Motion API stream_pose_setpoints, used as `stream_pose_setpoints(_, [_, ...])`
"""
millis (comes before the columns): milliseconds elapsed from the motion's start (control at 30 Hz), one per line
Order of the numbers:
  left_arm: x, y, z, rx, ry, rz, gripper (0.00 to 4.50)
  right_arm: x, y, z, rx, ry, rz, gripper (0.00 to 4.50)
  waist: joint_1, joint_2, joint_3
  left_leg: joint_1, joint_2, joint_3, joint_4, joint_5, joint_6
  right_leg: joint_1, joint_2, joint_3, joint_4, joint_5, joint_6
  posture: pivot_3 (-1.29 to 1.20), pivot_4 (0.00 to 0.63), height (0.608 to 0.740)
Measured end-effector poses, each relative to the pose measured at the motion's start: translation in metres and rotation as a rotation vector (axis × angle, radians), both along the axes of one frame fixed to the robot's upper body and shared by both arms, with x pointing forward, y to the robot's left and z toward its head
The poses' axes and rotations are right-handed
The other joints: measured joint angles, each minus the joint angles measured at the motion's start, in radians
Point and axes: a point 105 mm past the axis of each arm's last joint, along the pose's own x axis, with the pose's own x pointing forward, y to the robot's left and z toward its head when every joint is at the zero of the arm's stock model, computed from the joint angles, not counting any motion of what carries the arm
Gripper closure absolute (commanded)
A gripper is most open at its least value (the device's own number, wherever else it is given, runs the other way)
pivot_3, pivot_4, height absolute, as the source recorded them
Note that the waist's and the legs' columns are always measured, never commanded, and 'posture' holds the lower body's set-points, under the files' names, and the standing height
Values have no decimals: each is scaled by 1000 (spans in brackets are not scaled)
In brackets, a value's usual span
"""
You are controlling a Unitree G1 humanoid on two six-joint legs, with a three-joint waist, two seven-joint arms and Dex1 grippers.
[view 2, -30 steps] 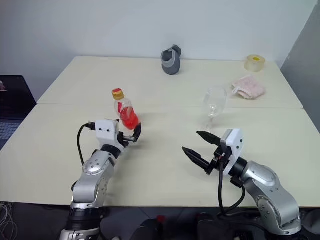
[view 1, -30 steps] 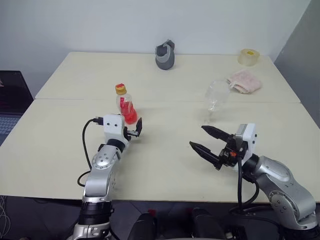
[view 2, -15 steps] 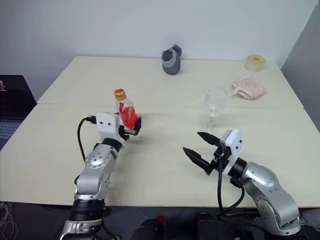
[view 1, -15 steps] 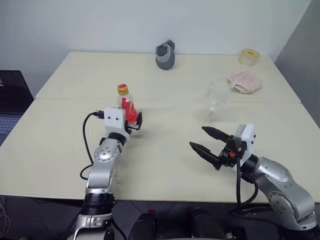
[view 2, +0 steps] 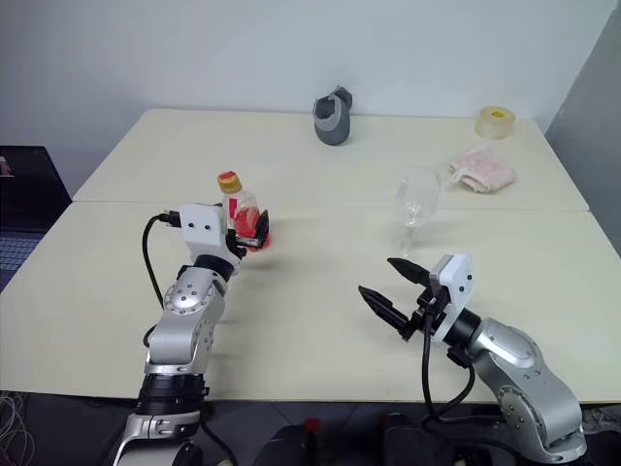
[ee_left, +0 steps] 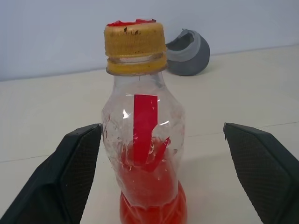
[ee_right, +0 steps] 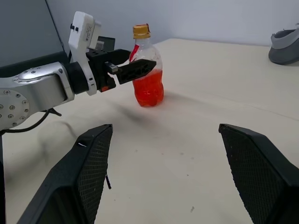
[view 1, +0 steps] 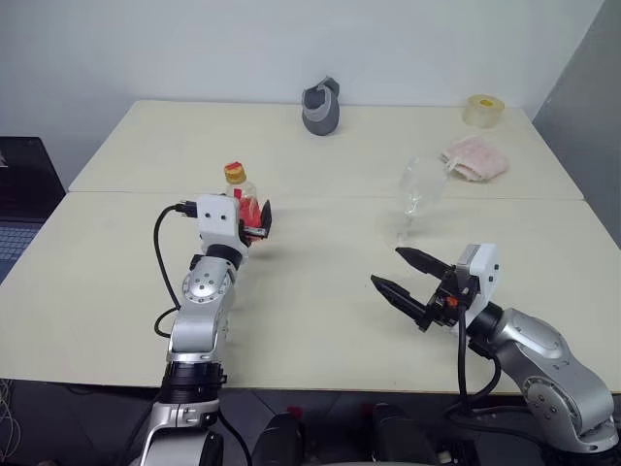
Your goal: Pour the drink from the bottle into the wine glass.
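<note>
As left gripper (ee_left: 159, 177) flanks bottle (ee_left: 142, 135), level

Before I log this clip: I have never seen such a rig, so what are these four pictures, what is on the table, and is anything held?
It is a two-armed robot; each arm ends in a gripper of two black fingers. Two pictures come from cameras on its head, looking down over both arms. The other two come from cameras on each wrist, looking out between that gripper's fingers.

On the pale table stand a small bottle with a yellow cap and red drink low inside, and an empty wine glass. Farther back lie a grey object, a pink cloth and a roll of tape.

Nothing is held. The left gripper is open with the bottle between its fingers, which stand apart from the bottle. The right gripper is open above the table, near the glass.
</note>
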Motion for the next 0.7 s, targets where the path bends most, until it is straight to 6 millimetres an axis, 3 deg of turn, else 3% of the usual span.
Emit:
stream_pose_setpoints(667, [39,6,-5,4,-9,-20,12,-5,-3,-2,-19,15,-38,605,-1,0,0,0,0,0,0,0,0,0,0,0,0,0,0,0,150,740])
stream_pose_setpoints(700, [39,5,-5,3,-15,-23,415,-6,-3,-2,-20,16,-38,605,-1,0,0,0,0,0,0,0,0,0,0,0,0,0,0,0,150,740])
